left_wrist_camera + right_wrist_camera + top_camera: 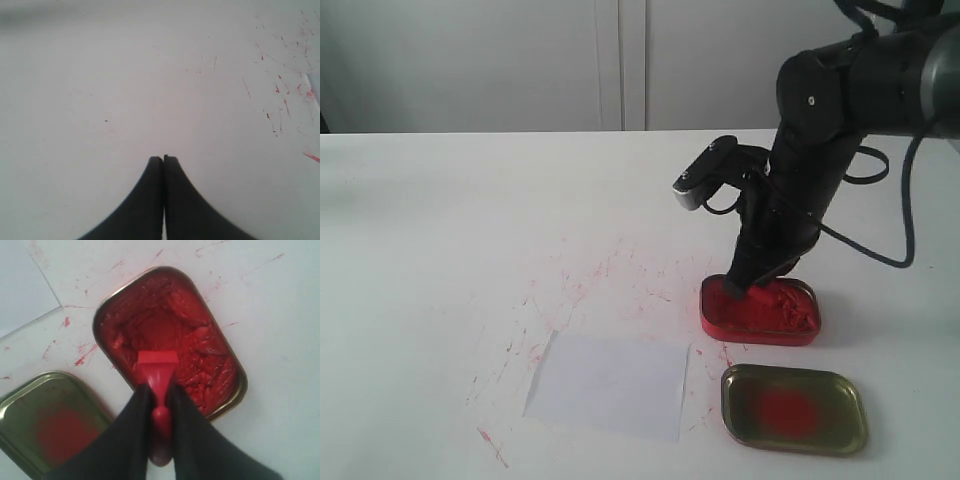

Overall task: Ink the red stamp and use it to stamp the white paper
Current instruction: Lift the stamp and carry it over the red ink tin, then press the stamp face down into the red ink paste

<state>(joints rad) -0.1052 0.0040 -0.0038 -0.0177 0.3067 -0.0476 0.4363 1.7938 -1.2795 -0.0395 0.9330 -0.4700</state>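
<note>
My right gripper point(159, 392) is shut on the handle of the red stamp point(158, 369). The stamp's square base hangs over the lumpy red paste in the red tin point(170, 335). In the exterior view this gripper point(748, 283) stands at the left end of the red tin point(760, 310), and the stamp point(734, 289) shows only as a small red bit at the fingertips. The white paper point(610, 384) lies flat left of the tins, apart from them. My left gripper point(163, 159) is shut on nothing above bare table; the exterior view does not show it.
A gold-coloured tin lid point(794, 408) with a red smear lies in front of the red tin, right of the paper, and also shows in the right wrist view point(50, 422). Red smudges point(610, 270) mark the white tabletop behind the paper.
</note>
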